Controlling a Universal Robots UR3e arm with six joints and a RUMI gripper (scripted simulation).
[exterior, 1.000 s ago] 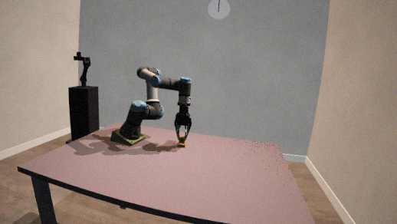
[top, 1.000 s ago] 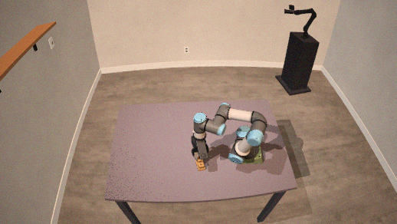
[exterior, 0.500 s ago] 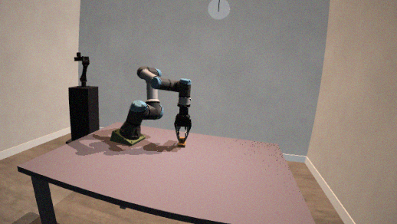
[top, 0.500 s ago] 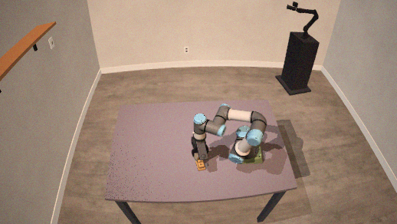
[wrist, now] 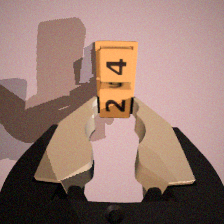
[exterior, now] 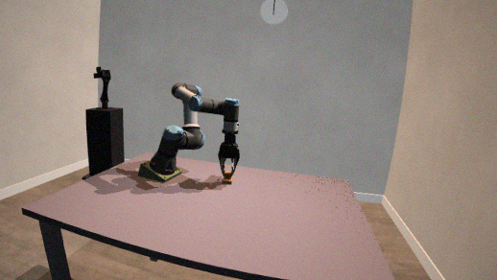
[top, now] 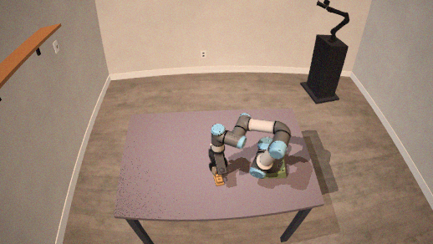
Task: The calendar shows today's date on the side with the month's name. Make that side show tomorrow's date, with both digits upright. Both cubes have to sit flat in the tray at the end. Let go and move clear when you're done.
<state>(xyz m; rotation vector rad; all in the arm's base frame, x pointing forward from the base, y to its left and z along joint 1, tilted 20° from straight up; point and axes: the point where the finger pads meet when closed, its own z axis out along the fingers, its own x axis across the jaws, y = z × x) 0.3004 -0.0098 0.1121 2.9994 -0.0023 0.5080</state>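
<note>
the orange calendar tray (top: 221, 184) (exterior: 227, 182) (wrist: 116, 44) stands on the surface (top: 167, 167) (exterior: 201, 211) (wrist: 185, 50), directly below the arm's wrist. from the wrist view we read a 4 on the far cube (wrist: 116, 65) and a 2 on the near cube (wrist: 115, 103), both digits turned on their sides in that picture. between them we see part of another dark mark, too much hidden for us to read. the far cube sits toward the tray's far end; whether the near cube rests flat in the tray or is a little raised, we cannot tell.

our jaws are mostly closed, with a narrow gap left, and they have hold of the near cube, one of the fingertips (exterior: 233, 174) on either side of it. they point down at the tray, and the far cube lies beyond their grip.

above them the arm (top: 261, 125) (exterior: 191, 115) bends over and back to its green base plate (top: 282, 173) (exterior: 149, 176), well apart from the tray on the same surface. beyond the table, we see a black pedestal (top: 327, 67) (exterior: 104, 139) carrying a dark jointed stand (top: 343, 22) (exterior: 105, 91).
</note>
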